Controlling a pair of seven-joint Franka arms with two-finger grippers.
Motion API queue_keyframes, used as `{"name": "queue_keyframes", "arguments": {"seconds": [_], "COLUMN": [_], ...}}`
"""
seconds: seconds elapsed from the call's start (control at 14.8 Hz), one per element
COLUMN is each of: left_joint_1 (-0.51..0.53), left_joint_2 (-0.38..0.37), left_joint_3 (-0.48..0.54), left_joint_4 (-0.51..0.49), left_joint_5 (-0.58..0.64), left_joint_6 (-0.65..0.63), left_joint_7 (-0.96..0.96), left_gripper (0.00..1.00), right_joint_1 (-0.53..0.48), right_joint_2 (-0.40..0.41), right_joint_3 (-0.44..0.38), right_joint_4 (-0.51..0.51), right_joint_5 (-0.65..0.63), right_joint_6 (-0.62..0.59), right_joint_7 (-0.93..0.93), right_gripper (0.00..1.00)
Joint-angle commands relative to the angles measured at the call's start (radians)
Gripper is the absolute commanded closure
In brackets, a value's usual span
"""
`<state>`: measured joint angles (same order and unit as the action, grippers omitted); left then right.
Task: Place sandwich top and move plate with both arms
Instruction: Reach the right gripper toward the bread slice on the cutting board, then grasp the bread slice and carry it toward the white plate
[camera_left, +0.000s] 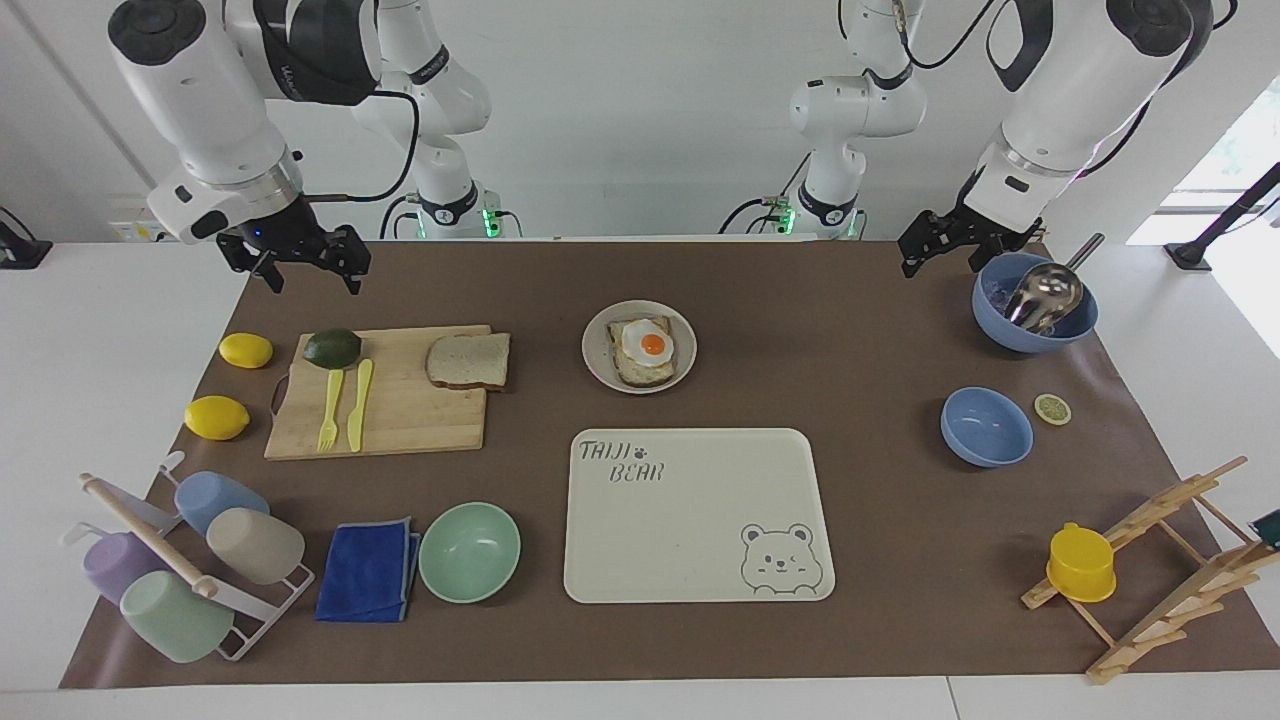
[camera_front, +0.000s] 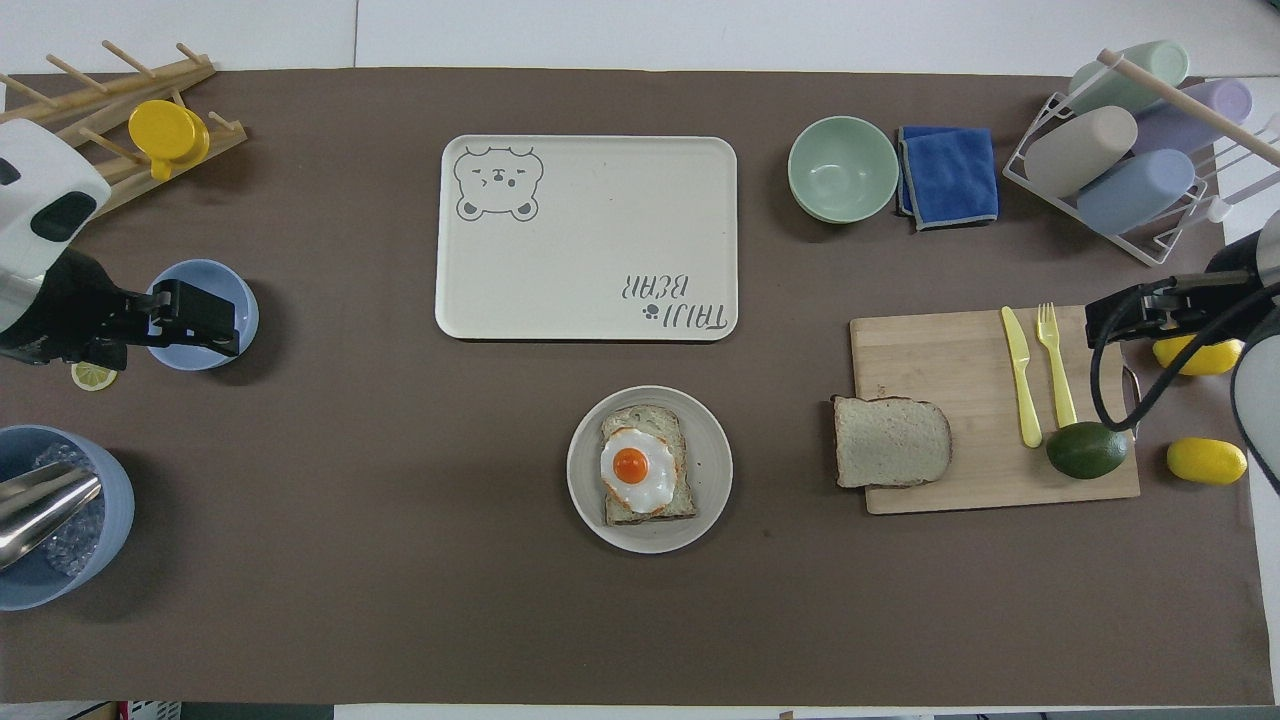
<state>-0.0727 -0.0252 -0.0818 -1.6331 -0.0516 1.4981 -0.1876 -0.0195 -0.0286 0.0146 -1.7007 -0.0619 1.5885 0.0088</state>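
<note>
The sandwich top (camera_left: 468, 360), a plain bread slice, lies on the corner of the wooden cutting board (camera_left: 410, 415) nearest the plate; it also shows in the overhead view (camera_front: 890, 441). The small beige plate (camera_left: 598, 368) sits mid-table, nearer to the robots than the bear tray, and holds a bread slice topped with a fried egg (camera_left: 647, 348); the plate also shows in the overhead view (camera_front: 590, 500). My right gripper (camera_left: 310, 272) hangs open and empty in the air over the board's edge by the avocado. My left gripper (camera_left: 940, 255) hangs open and empty over the mat beside the small blue bowl.
The cream bear tray (camera_left: 690, 520) lies farther from the robots than the plate. An avocado (camera_left: 332, 347), a yellow fork and knife (camera_left: 345, 405) are on the board, with two lemons (camera_left: 245, 350) beside it. A mint bowl (camera_left: 469, 552), blue cloth (camera_left: 368, 570), cup rack (camera_left: 190, 560), two blue bowls (camera_left: 986, 427) and a wooden rack (camera_left: 1150, 560) stand around.
</note>
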Motion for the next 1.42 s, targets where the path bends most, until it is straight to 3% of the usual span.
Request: {"name": "queue_keyframes", "arguments": {"seconds": [0.0, 0.95, 1.22, 1.35], "left_joint_1": [0.016, 0.016, 0.016, 0.016], "left_joint_2": [-0.021, -0.021, -0.021, -0.021], "left_joint_3": [-0.012, -0.010, -0.010, -0.010], "left_joint_4": [-0.016, -0.016, -0.016, -0.016], "left_joint_5": [-0.011, -0.011, -0.011, -0.011], "left_joint_6": [-0.001, -0.001, -0.001, -0.001], "left_joint_7": [-0.004, -0.004, -0.004, -0.004], "left_gripper": [0.00, 0.00, 0.00, 0.00], "right_joint_1": [-0.010, -0.002, 0.146, 0.240], "right_joint_2": [0.010, -0.005, -0.002, 0.070], "right_joint_3": [0.002, 0.016, 0.036, 0.036], "right_joint_4": [0.021, -0.003, -0.082, -0.097], "right_joint_5": [0.004, 0.010, 0.039, 0.030], "right_joint_6": [-0.013, -0.022, 0.066, 0.125], "right_joint_7": [-0.018, -0.053, 0.058, 0.202], "right_gripper": [0.00, 0.00, 0.00, 0.00]}}
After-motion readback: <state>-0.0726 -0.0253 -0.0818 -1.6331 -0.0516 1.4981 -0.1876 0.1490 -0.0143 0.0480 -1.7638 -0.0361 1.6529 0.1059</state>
